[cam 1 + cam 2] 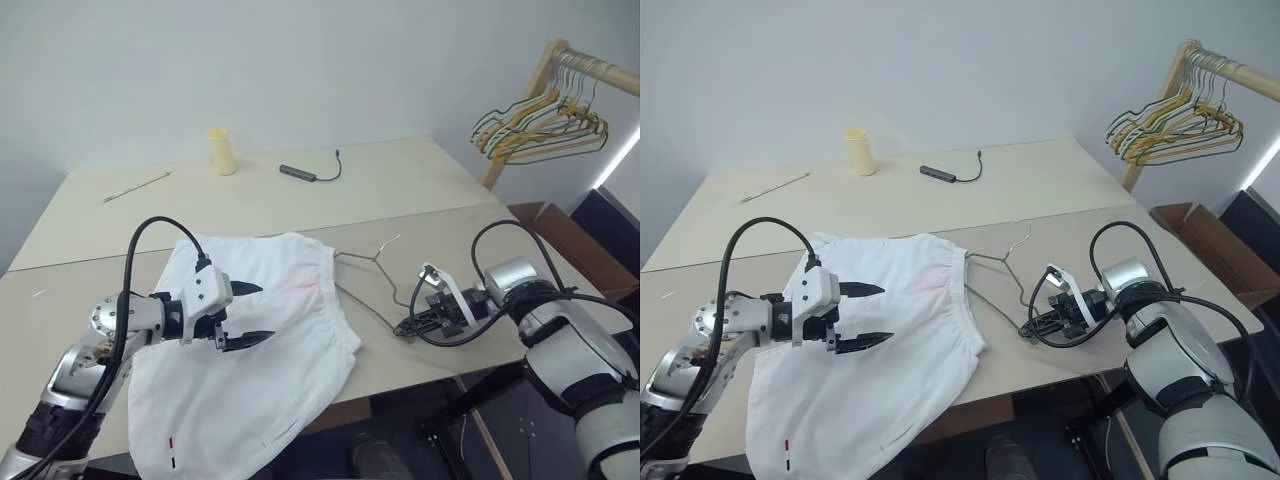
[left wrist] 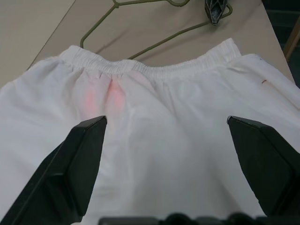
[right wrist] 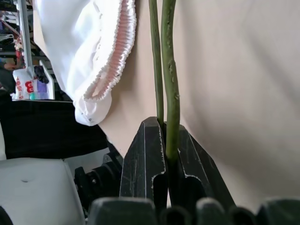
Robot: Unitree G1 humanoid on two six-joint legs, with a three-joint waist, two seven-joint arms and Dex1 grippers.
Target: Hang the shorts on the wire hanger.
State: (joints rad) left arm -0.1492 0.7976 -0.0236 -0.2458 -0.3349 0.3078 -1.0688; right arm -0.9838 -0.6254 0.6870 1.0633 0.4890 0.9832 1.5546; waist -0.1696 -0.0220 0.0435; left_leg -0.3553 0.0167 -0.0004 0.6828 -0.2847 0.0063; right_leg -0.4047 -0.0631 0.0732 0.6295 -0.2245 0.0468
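Note:
The white shorts point(image 1: 250, 380) lie flat on the near table, waistband point(image 2: 154, 70) toward the right, with a faint pink smudge point(image 2: 101, 98) below it. My left gripper point(image 1: 265, 313) hovers open just over the shorts, nothing between its fingers point(image 2: 84, 159). The wire hanger point(image 1: 370, 258), thin and olive-grey, lies on the table right of the waistband, its left part tucked under the fabric. My right gripper point(image 1: 405, 328) is shut on the hanger's near corner; in the right wrist view the wire point(image 3: 169, 93) runs out from between the closed fingers point(image 3: 145, 154).
On the far table stand a pale yellow cup point(image 1: 222, 150), a black cable with an adapter point(image 1: 305, 174) and a thin stick point(image 1: 135, 187). A wooden rack with coloured hangers point(image 1: 545, 125) is at the right. The table's front edge point(image 1: 400, 385) is just below my right gripper.

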